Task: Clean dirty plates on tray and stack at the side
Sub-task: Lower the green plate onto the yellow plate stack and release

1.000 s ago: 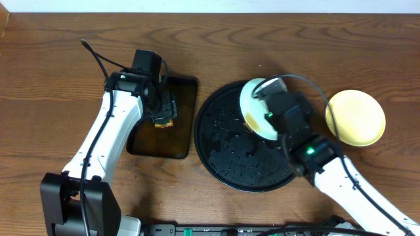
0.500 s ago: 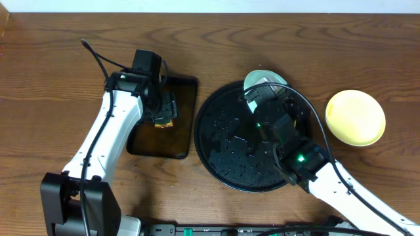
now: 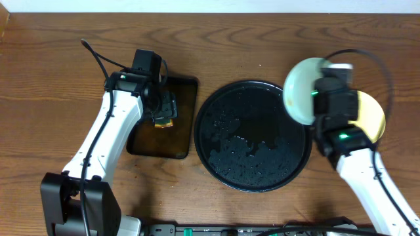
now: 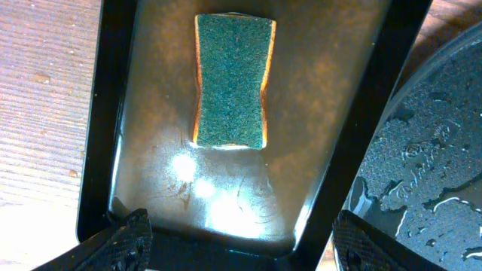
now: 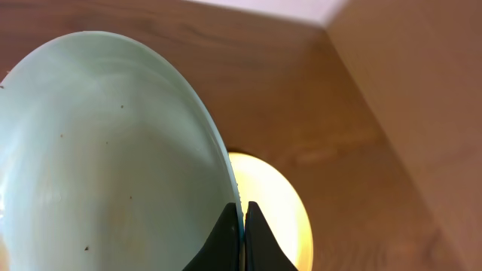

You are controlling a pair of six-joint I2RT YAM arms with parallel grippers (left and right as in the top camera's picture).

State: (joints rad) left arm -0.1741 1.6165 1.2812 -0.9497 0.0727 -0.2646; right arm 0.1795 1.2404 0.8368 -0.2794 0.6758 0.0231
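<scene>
My right gripper [image 5: 242, 218] is shut on the rim of a pale mint-white plate [image 3: 300, 90], held tilted in the air over the tray's right rim; the plate fills the left of the right wrist view [image 5: 105, 150]. The pale yellow plate [image 3: 372, 117] lies on the wood to the right, partly under my right arm, and shows below the held plate [image 5: 275, 218]. The round black tray [image 3: 252, 136] is wet and holds no plate. My left gripper [image 4: 235, 248] is open above the middle of the small rectangular tray. No other mint plate shows.
A rectangular dark brown tray [image 3: 186, 98] left of the round tray holds a green sponge [image 4: 230, 81]. My left arm [image 3: 111, 131] reaches over it. Bare wood [image 3: 275, 39] lies behind both trays.
My right gripper lifted the mint plate off the black tray's back and carried it right, over the tray's right rim toward the yellow plate. The left arm has not moved.
</scene>
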